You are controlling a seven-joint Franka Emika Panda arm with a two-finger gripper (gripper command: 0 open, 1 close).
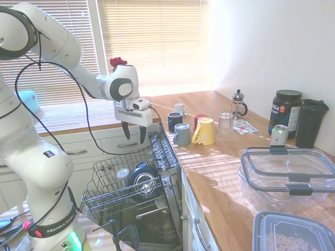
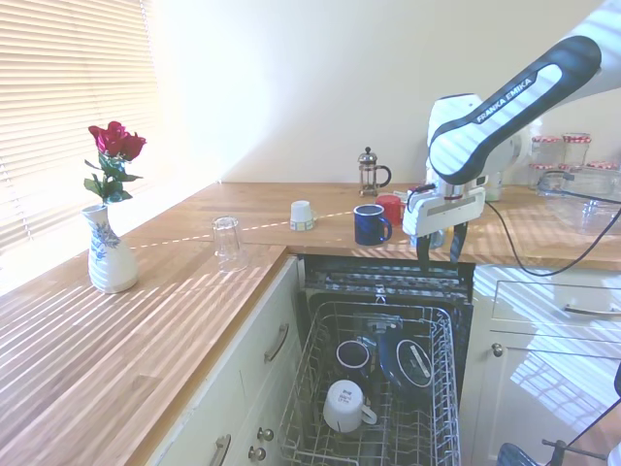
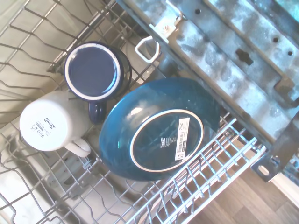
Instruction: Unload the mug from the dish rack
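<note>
The hand [image 2: 439, 250] hangs in the air above the far end of the dish rack [image 2: 439, 408], with its two dark fingers [image 2: 454, 243] pointing down. They are spread apart and nothing is between them. The hand does not touch the rack or anything in it.

The rack is pulled out from the open dishwasher below the wooden surface [image 2: 146, 330]. The mug [image 2: 344, 404] stands upside down in the near part of the rack, on its left side in the second exterior view, with its handle to the right. In the wrist view the mug [image 3: 50, 122] shows its pale bottom with a small printed mark. Just beside it, a little farther in, there is a dark blue mug [image 3: 95, 71], also upside down, with a white ring around its bottom. Next to both lies a large dark blue bowl [image 3: 159, 127], tilted against the wires, with a white label on its underside. The white mug and the blue mug look very close, but I cannot tell if they touch.

On the surface behind the dishwasher stand another navy mug [image 2: 371, 223], a red cup [image 2: 392, 208], a small white cup [image 2: 303, 216], a clear glass [image 2: 227, 243] and a coffee press [image 2: 369, 172]. A white vase with red roses [image 2: 109, 228] stands on the left, near the window.
</note>
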